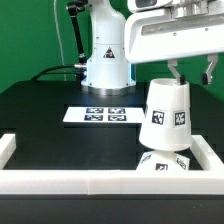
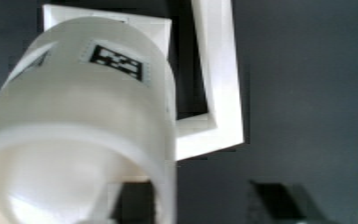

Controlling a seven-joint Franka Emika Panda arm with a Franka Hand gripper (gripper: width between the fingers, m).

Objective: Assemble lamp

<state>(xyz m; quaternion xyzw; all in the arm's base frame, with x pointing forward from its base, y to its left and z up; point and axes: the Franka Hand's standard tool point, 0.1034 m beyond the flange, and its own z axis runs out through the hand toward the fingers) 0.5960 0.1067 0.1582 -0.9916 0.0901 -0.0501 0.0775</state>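
The white cone-shaped shade [image 1: 166, 115] stands upright at the exterior view's right, with a black-and-white tag on its side. It sits on a low white tagged part, the base [image 1: 160, 163]. The bulb is hidden. My gripper [image 1: 190, 78] is at the shade's top, opening, with the shade's wall between its fingers. In the wrist view the shade [image 2: 69, 120] fills one side. One dark finger [image 2: 142, 200] lies inside the shade's edge and the other finger [image 2: 275, 202] is over bare table. The gripper's middle [image 2: 208, 205] is at the shade's wall, not its centre.
A white frame wall [image 1: 100, 181] runs along the table's front, with side walls [image 1: 212, 152] close to the shade; a corner of it shows in the wrist view [image 2: 211, 100]. The marker board [image 1: 102, 115] lies mid-table. The robot's white base [image 1: 105, 55] stands at the back.
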